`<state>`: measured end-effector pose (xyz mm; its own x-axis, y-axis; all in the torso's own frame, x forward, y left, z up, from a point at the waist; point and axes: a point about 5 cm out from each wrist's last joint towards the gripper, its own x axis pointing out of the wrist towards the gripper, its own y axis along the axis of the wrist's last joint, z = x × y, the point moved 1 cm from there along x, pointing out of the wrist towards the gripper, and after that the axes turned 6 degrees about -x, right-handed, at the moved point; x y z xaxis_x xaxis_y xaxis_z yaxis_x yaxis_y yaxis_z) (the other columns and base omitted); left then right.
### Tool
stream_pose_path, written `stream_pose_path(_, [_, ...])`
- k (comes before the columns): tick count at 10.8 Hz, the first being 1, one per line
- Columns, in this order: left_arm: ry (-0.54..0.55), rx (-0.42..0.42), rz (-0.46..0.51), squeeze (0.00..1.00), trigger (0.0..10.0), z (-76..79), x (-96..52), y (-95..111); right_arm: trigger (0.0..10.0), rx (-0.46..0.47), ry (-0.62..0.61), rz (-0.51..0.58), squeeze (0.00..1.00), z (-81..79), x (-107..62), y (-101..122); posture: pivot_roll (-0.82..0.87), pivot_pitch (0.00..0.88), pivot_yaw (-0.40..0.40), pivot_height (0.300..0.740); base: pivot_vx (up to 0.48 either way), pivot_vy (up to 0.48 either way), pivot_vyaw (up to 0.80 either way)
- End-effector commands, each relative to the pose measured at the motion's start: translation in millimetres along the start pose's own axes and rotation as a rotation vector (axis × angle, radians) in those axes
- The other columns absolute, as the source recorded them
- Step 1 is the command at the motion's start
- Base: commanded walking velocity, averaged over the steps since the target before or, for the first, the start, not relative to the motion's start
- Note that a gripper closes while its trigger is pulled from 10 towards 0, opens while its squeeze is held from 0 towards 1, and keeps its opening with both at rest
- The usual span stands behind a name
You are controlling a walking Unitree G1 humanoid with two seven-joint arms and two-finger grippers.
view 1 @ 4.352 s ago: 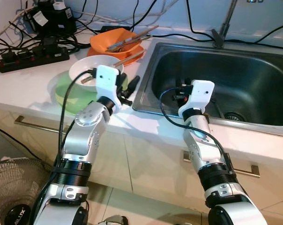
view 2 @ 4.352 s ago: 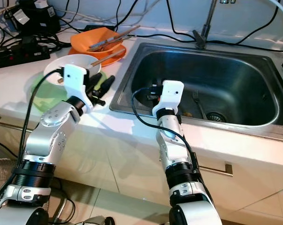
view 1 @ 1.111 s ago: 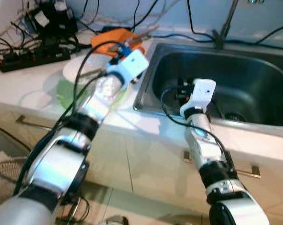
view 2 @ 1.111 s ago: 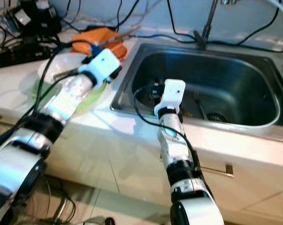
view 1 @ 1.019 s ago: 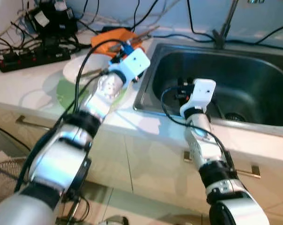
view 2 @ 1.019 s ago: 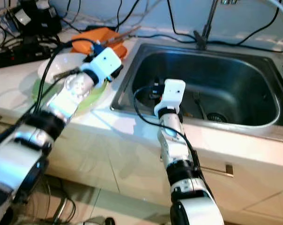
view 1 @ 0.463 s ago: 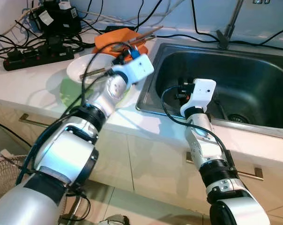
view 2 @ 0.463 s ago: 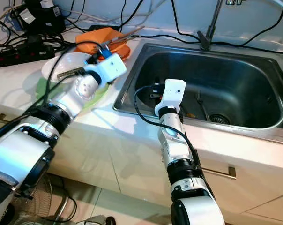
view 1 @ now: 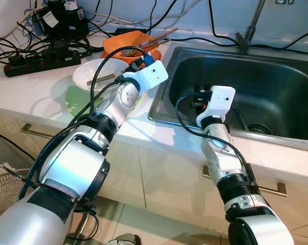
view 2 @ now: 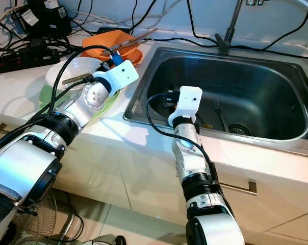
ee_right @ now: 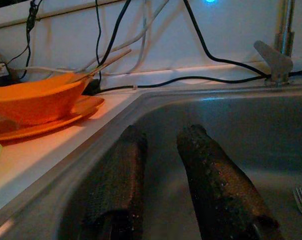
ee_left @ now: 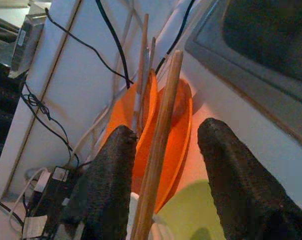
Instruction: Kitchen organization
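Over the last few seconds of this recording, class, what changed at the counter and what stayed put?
The left gripper reached forward from beside the white bowl toward the orange bowl; its open fingers now straddle a wooden chopstick. Nothing was grasped or released. The right gripper stayed in the sink; the dishes stayed put.

A home kitchen: steel sink [view 1: 276, 87], countertop [view 1: 36, 92], dishes.

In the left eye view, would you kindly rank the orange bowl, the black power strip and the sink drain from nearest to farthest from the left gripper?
1. The orange bowl, just beyond the left gripper, beside the sink.
2. The black power strip, on the counter to the robot's left.
3. The sink drain, in the basin's floor on the robot's right.
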<state>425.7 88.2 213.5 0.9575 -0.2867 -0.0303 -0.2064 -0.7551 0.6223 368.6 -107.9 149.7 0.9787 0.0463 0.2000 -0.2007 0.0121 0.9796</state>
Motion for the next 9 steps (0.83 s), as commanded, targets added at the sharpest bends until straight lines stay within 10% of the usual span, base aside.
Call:
stream_pose_path(1, [0.022,0.009,0.009,0.0,0.0,-6.6,1.8,6,10.0,-0.002,-0.009,-0.014,0.0,1.4,-1.3,-4,0.04,0.003,0.063,0.74,0.0,0.0,0.0])
stream_pose_path(9, [0.099,0.092,0.087,0.0,0.0,-15.1,3.1,20,10.0,-0.001,-0.014,-0.013,0.0,1.9,-0.6,-3,0.04,0.0,0.062,0.74,0.0,0.0,0.0])
